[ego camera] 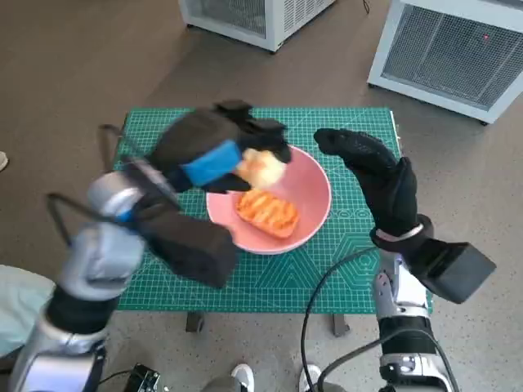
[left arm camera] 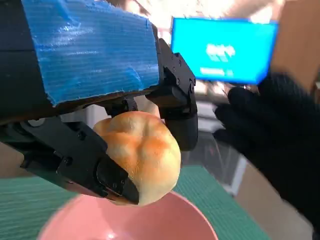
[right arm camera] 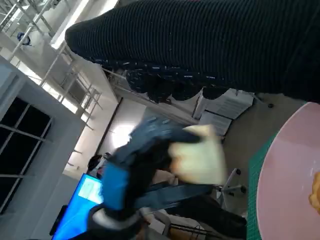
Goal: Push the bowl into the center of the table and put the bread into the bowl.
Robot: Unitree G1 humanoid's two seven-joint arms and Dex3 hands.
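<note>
A pink bowl [ego camera: 310, 192] sits near the middle of the green mat [ego camera: 343, 269], with an orange grilled bread piece [ego camera: 267, 211] lying in it. My left hand [ego camera: 214, 147] holds a pale round bread roll [ego camera: 261, 168] above the bowl's far left part; the left wrist view shows the roll [left arm camera: 137, 152] gripped between black fingers [left arm camera: 75, 155] just over the bowl's rim [left arm camera: 190, 210]. My gloved right hand [ego camera: 380, 175] stands beside the bowl's right rim, fingers apart, holding nothing. The right wrist view shows the left hand [right arm camera: 132, 170] with the roll [right arm camera: 197, 157] and the bowl's edge [right arm camera: 287, 170].
The green mat covers a small table [ego camera: 245, 298]. Two white metal cabinets [ego camera: 445, 49] [ego camera: 245, 16] stand on the floor behind it. Cables [ego camera: 323, 298] hang along my right arm near the table's front edge. Feet [ego camera: 245, 376] show below the table.
</note>
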